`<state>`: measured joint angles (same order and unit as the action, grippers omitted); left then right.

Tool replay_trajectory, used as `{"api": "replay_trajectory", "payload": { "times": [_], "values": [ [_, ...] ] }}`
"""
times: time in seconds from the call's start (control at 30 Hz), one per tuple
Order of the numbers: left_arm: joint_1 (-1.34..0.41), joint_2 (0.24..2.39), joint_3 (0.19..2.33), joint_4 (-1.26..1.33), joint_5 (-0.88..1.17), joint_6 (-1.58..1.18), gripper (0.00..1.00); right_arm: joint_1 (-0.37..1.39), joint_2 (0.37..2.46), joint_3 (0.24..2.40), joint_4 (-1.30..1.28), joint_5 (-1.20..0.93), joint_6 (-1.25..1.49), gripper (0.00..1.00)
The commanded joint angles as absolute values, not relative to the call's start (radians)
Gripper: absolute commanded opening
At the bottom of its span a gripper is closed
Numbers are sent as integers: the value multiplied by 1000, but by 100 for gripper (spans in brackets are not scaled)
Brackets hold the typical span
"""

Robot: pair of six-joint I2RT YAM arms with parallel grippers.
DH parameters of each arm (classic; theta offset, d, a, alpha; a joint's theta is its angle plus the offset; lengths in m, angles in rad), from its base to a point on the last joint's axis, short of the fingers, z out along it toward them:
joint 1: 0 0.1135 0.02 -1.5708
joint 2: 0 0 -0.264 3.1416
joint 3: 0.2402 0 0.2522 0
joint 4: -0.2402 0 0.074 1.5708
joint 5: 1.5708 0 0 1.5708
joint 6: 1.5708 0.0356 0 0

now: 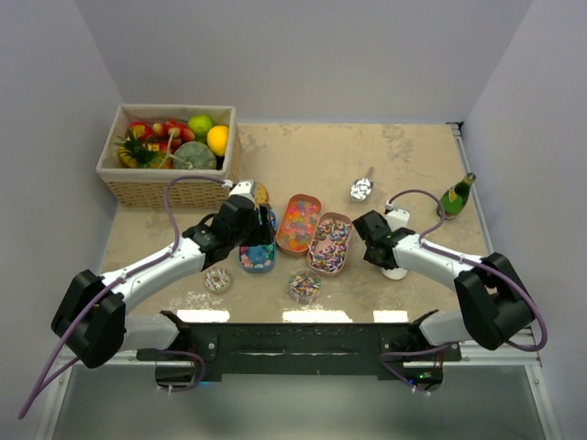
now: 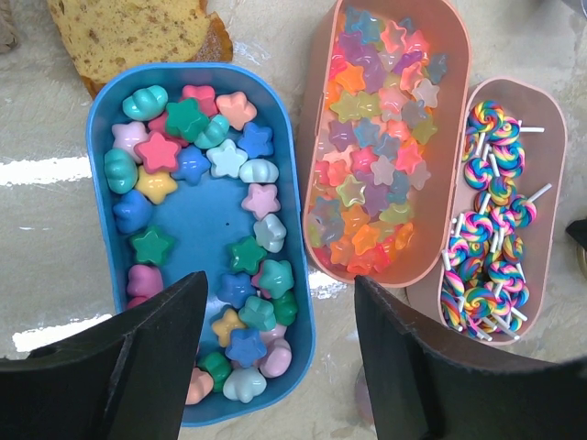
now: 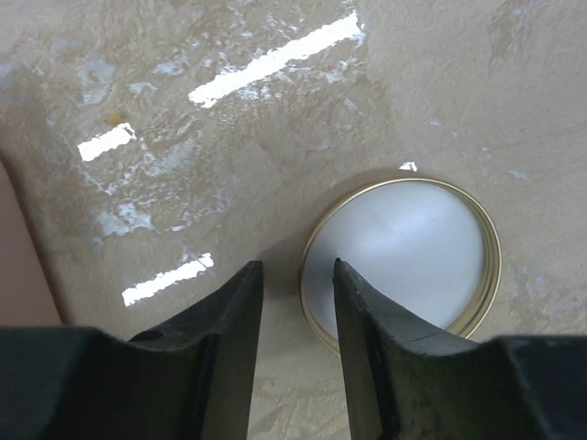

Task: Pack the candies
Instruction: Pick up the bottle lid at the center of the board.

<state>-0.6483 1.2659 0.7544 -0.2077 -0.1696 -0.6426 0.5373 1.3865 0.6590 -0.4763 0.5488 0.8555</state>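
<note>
**Candies:** three oblong plastic trays side by side, mid-bench [image 1: 413, 156].
- Blue tray [image 2: 98, 128]: glossy pastel stars and shells [image 2: 188, 119].
- Pink tray [image 2: 459, 55]: translucent gummy stars [image 2: 367, 137].
- Second pink tray [image 2: 550, 165]: swirled lollipops [image 2: 486, 174] on white sticks.

**Left fingers** [image 2: 179, 312]: black, spread wide, empty, over the blue tray's near end.

**Right fingers** [image 3: 229, 312]: narrowly apart, empty, over the rim of a round white gold-edged lid [image 3: 413, 247], apart from the trays, toward the near right corner.

**Woven basket** [image 1: 138, 188]: fruit, far left corner.

**Green bottle** [image 1: 457, 195]: right edge, label too small to read.
</note>
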Motion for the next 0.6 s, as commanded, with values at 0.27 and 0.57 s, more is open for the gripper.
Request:
{"api": "replay_trajectory", "payload": {
  "times": [0.27,0.57],
  "values": [
    [-644,1249,752,-178,-169,-618,70,534,1243,643,-408,480,867,0],
    [-643,1235,750,-103,-106,-595,70,535,873,782,-279,33,623,0]
  ]
}}
